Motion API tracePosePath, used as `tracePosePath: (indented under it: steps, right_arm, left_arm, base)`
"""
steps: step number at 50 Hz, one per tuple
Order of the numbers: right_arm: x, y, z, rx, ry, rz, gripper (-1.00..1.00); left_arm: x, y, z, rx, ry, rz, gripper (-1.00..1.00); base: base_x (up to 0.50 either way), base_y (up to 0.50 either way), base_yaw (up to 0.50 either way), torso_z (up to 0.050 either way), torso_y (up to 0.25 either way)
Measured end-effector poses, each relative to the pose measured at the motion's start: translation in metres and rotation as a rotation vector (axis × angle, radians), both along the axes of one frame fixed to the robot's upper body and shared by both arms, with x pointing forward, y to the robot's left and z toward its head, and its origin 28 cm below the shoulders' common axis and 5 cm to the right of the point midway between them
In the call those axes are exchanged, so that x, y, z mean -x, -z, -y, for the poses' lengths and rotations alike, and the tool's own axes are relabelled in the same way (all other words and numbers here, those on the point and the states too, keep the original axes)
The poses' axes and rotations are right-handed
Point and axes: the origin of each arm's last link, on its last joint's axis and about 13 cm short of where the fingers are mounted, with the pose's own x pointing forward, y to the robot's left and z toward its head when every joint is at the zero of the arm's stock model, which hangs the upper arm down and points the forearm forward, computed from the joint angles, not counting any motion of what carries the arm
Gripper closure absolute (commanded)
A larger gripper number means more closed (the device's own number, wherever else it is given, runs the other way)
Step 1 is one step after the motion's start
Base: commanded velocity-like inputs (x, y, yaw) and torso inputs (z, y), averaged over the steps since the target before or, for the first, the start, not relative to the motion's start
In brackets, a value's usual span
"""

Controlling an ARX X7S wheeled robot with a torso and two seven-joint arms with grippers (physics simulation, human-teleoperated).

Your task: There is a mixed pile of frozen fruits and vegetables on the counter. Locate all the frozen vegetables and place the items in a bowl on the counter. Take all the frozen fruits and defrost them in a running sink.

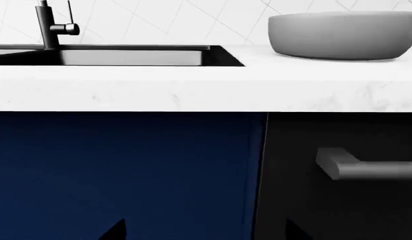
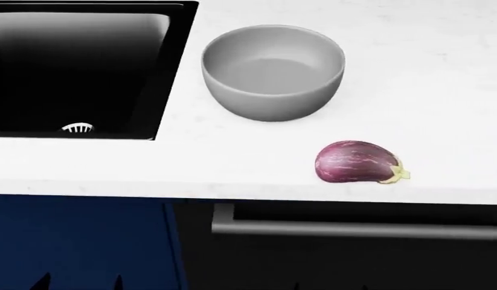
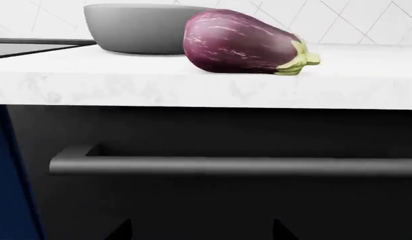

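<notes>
1. Left gripper (image 1: 206,231): spread apart, gripping nothing, only two dark fingertips (image 1: 115,231) showing at the edge of its wrist view. Right gripper (image 3: 200,231): likewise parted and unloaded, tips (image 3: 279,230) just in view.
2. Frozen vegetable: a purple, pale-streaked eggplant (image 2: 357,162) with a green stem cap, lying on its side on the counter (image 2: 441,90), close to the front edge, stem pointing away from the sink. Touched by neither gripper.
3. Bowl (image 2: 272,103): light grey, round, upright on the counter, behind the eggplant and between it and the sink, apart from both. Nothing but its smooth grey inside showing.
4. Sink (image 2: 171,72): glossy black, sunk into the counter left of the bowl, with a slotted metal drain (image 2: 77,128) on its floor and a tall black faucet (image 1: 47,25) behind it. No fruit visible in the basin; cannot tell whether water runs.
5. Around these: white diagonal wall tiles (image 1: 159,20) behind the counter, a dark blue cabinet (image 1: 125,170) under the sink, a black drawer front with a grey bar handle (image 3: 233,165) under the eggplant.
6. Pose: both grippers held in front of the counter's thick edge and facing the cabinet fronts, left before the blue cabinet, right before the bar handle directly beneath the eggplant. Arms themselves out of view.
</notes>
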Motion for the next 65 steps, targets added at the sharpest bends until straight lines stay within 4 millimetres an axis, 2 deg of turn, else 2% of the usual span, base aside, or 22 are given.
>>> tracePosePath:
  steps: [22,29,33,37,45,49,53,59,65]
  right_arm:
    - [-0.001,0.0,0.0,0.012,0.012,-0.007,-1.0]
    - [-0.001,-0.006,0.0,0.017,0.027,-0.007,-1.0]
    - [-0.003,-0.021,0.004,0.018,0.044,0.003,-1.0]
    - [-0.008,-0.045,0.014,0.017,0.064,0.025,-1.0]
    - [-0.008,-0.109,0.047,0.044,0.084,0.055,-1.0]
    - [-0.003,-0.144,0.063,0.047,0.084,0.071,-1.0]
    - [0.005,-0.171,0.074,0.05,0.084,0.083,-1.0]
    - [0.017,-0.197,0.085,0.031,0.096,0.087,-1.0]
    - [0.028,-0.212,0.093,0.03,0.093,0.064,-1.0]
  left_arm:
    - [0.0,0.001,0.0,-0.008,0.015,-0.03,-1.0]
    - [0.0,-0.003,-0.002,-0.01,0.021,-0.066,-1.0]
    - [-0.004,-0.016,-0.005,-0.02,0.028,-0.071,-1.0]
    - [-0.016,-0.04,-0.012,-0.026,0.04,-0.057,-1.0]
    - [-0.034,-0.096,-0.033,-0.052,0.062,-0.035,-1.0]
    - [-0.04,-0.121,-0.044,-0.073,0.067,-0.031,-1.0]
    - [-0.046,-0.146,-0.054,-0.09,0.06,-0.024,-1.0]
    - [-0.051,-0.172,-0.067,-0.114,0.043,-0.021,-1.0]
    - [-0.05,-0.19,-0.077,-0.143,0.02,-0.021,-1.0]
  base:
    - [0.0,-0.06,0.0,0.0,0.0]
    - [0.0,0.0,0.0,0.0,0.0]
    - [0.0,0.0,0.0,0.0,0.0]
    - [0.0,0.0,0.0,0.0,0.0]
    - [0.0,0.0,0.0,0.0,0.0]
    - [0.0,0.0,0.0,0.0,0.0]
    - [0.11,0.0,0.0,0.0,0.0]
    - [0.35,0.0,0.0,0.0,0.0]
    - [0.5,0.0,0.0,0.0,0.0]
